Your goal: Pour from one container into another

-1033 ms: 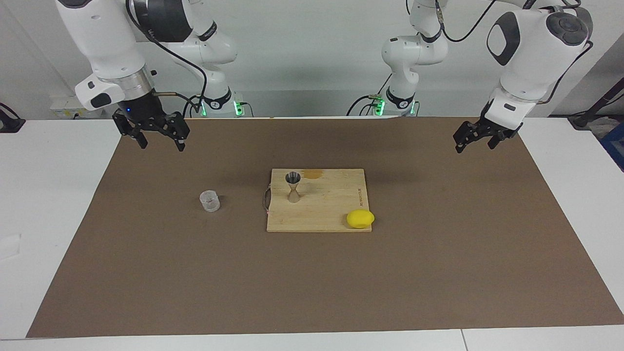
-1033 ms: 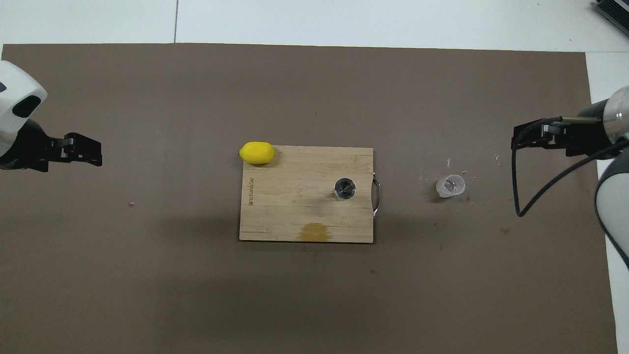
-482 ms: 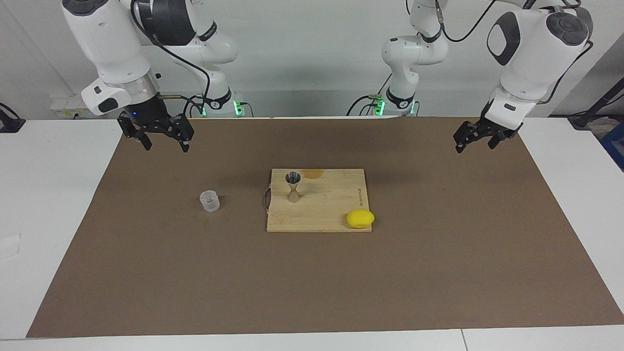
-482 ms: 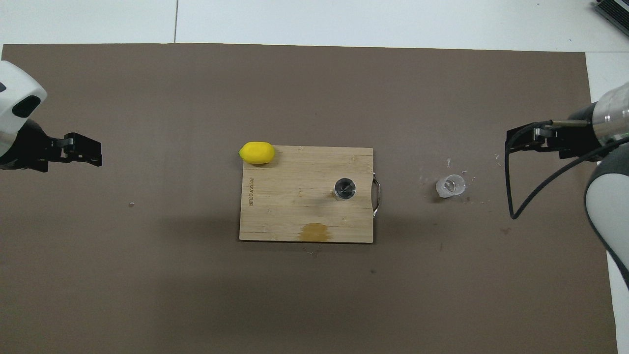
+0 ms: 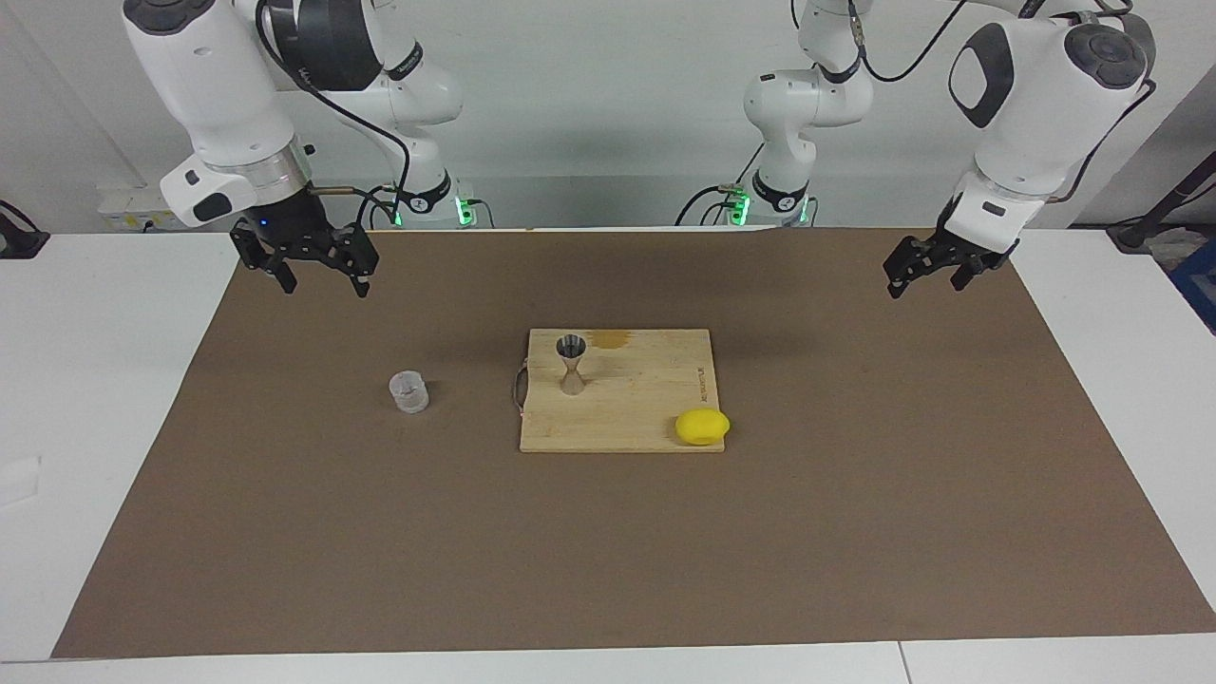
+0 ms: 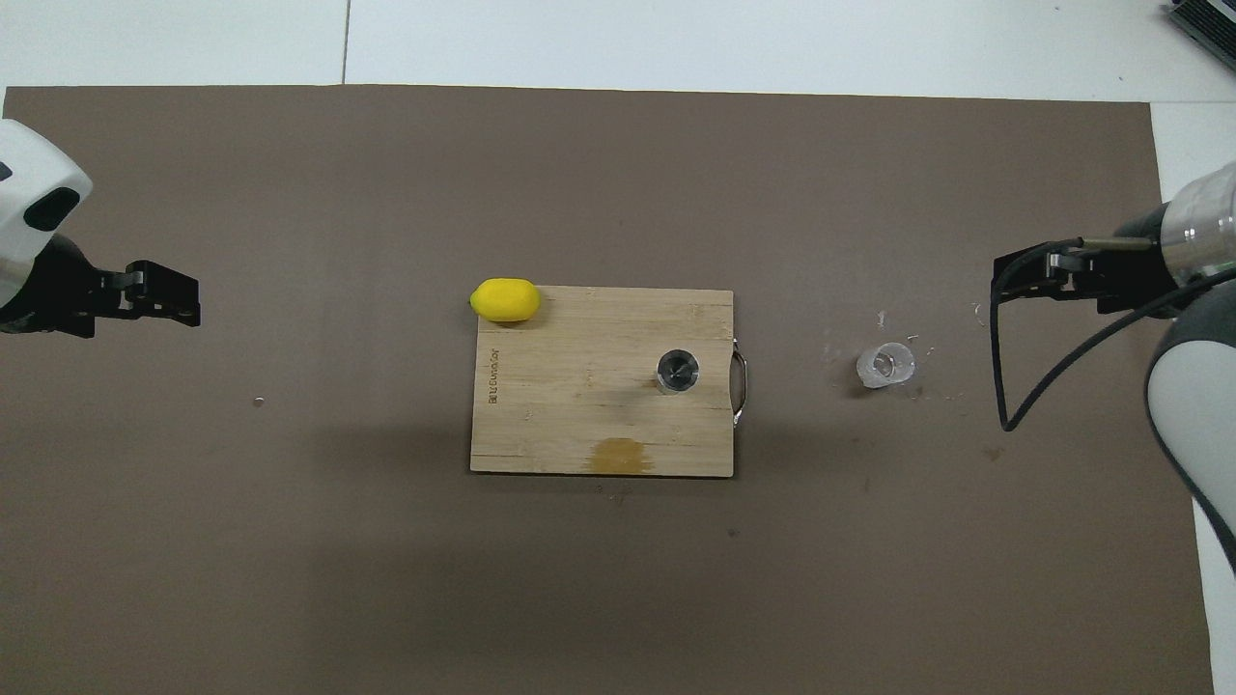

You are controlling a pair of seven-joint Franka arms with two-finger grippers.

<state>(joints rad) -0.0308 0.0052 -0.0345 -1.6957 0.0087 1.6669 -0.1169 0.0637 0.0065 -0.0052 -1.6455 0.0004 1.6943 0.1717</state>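
1. Currently the clear cup (image 5: 409, 391) is standing upright on the brown mat (image 5: 855, 532) covering the surface, toward the right arm's end, well apart from both tools.
2. The metal jigger (image 5: 571, 364) is standing upright on the wooden cutting board (image 5: 646, 399) at the middle of the mat, close to the board's edge that is carrying a metal handle (image 6: 740, 386), which is facing the cup.
3. A yellow lemon (image 5: 702, 427) is lying on the board's corner farther from the robots, toward the left arm's end, partly overhanging the edge.
4. A darker stain (image 6: 619, 457) is showing on the board's edge nearer to the robots.
5. The right tool (image 5: 317, 271) is hanging in the air over the mat's edge at the right arm's end, slightly farther from the robots' side than the cup; its fingers are standing spread apart and released, gripping nothing.
6. The left tool (image 5: 926, 273) is hanging in the air over the mat's edge at the left arm's end, waiting, well apart from the board and lemon; it is also released, with nothing between its fingers.
7. Small pale specks (image 6: 881, 317) are lying on the mat just beside the cup.
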